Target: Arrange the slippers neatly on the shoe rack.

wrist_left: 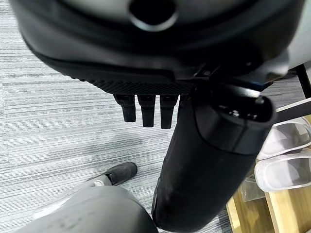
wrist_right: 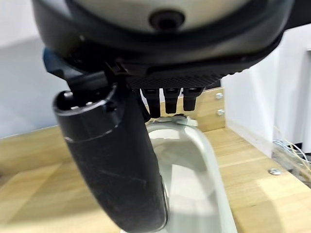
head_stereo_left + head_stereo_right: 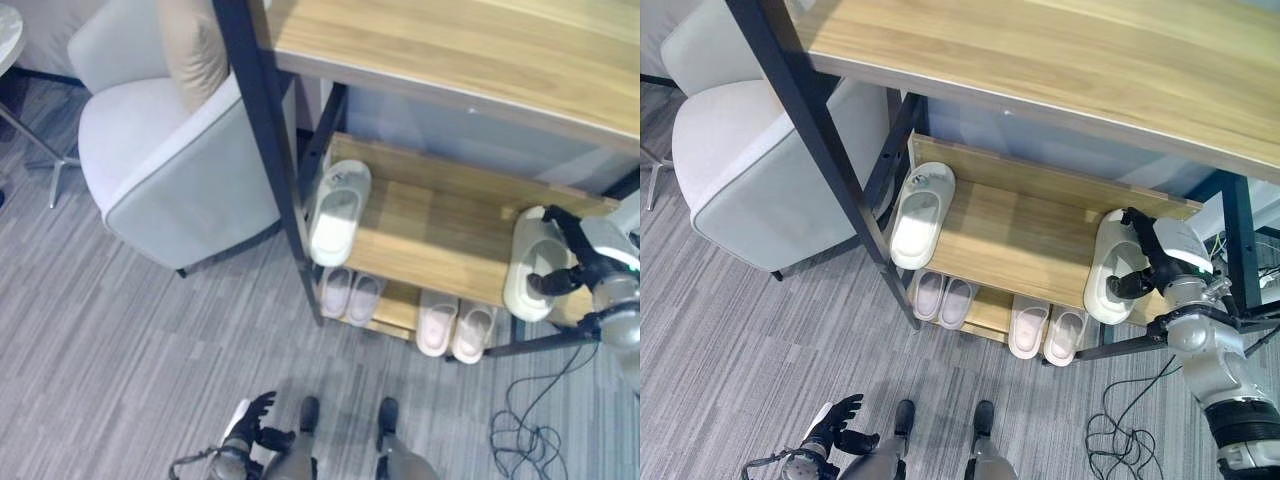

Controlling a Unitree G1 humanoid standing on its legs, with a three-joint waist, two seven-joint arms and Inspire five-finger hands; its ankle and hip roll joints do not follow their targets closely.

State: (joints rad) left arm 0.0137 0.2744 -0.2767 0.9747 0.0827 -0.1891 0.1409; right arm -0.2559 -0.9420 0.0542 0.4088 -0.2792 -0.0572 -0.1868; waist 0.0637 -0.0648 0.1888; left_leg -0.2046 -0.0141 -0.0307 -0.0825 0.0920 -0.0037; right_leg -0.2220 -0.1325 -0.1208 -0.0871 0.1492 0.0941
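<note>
The right robot hand (image 3: 1145, 262) is open at a pale slipper (image 3: 1108, 268) at the right end of the shoe rack's middle shelf (image 3: 1020, 235). Set it flat, parallel to the other slipper (image 3: 920, 213). The left robot hand (image 3: 835, 422) hangs relaxed.

This looks like a home entryway or lounge corner: a wooden shoe rack (image 3: 1040, 225) on a black metal frame holds pale slippers (image 3: 920, 213) on two shelves, a grey upholstered armchair (image 3: 170, 170) with a beige cushion (image 3: 195, 45) stands beside it, and grey striped carpet (image 3: 120, 350) covers the floor.
</note>
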